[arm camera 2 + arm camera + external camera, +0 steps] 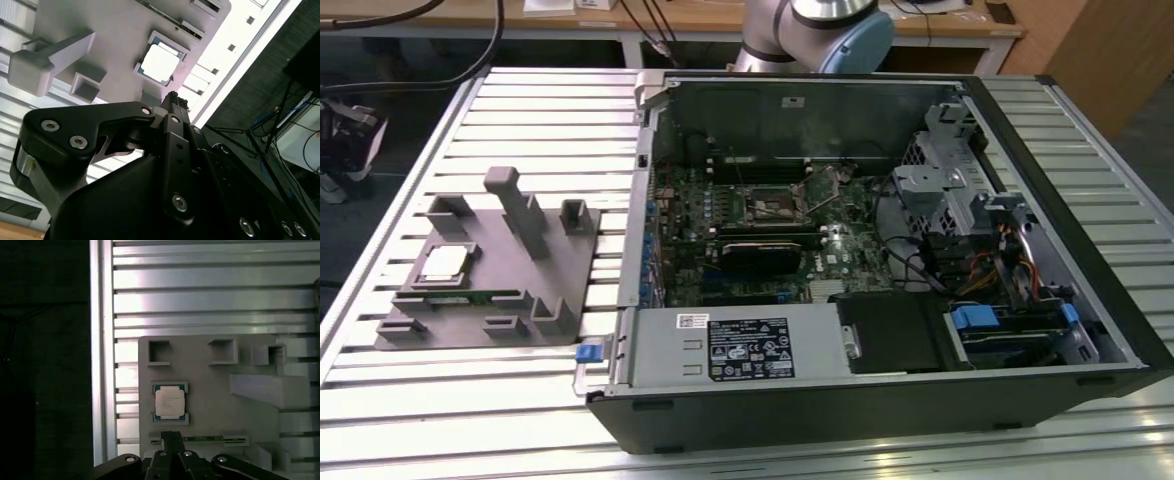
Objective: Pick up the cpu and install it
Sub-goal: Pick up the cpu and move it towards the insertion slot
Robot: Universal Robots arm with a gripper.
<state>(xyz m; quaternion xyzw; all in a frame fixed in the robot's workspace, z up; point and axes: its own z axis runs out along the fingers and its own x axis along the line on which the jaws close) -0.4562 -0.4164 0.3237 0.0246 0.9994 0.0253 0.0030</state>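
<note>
The cpu (170, 403) lies in its recess on the grey holder (210, 375), on the slatted table (520, 100) at the exterior view's left of the open computer case (854, 425). The gripper (172, 436), fingers pressed together and empty, covers the holder's edge near it

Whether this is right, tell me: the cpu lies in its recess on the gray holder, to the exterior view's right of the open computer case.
Wrong side. The exterior view shows the gray holder to its left of the open computer case, not its right. The cpu does lie in its recess on that holder.
</note>
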